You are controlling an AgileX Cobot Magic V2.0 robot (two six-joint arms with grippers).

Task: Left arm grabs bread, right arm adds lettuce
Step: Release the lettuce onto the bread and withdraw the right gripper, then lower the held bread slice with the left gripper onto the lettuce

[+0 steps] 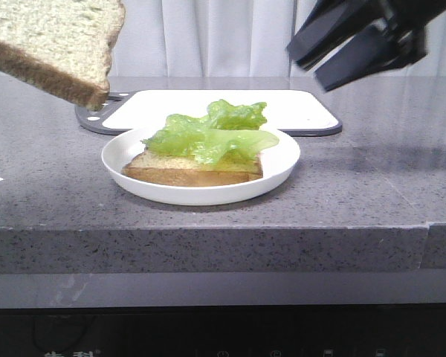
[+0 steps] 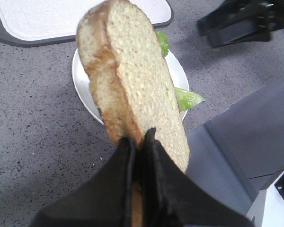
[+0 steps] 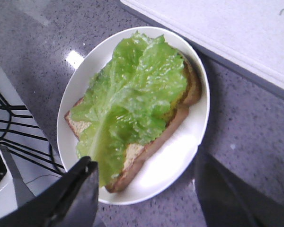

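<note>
Lettuce (image 3: 132, 90) already lies spread over the lower bread slice (image 1: 197, 169) on the white plate (image 1: 282, 160), its ruffled edge hanging a little past the crust, so the right arm's share of the task looks finished. The right gripper (image 1: 353, 44), at about two o'clock from the plate in the front view, is above the desk (image 1: 357, 201) with its jaws spread and nothing between them; it is moving clear so the plate is reachable from above. The bread (image 2: 132, 80), the thick slice with pale speckled crumb, is in the air at about ten o'clock from the plate, pinched at one crust edge by the left gripper (image 2: 138, 151), whose jaws are pressed onto it. Held by the edge and tilted, it hangs free with its broad face open, which would suit laying it flat on the lettuce. The desk is grey speckled stone with a thick front edge. A white cutting board (image 1: 297, 111) with a dark rim lies just behind the plate, at twelve o'clock. Pale curtains close the background.
</note>
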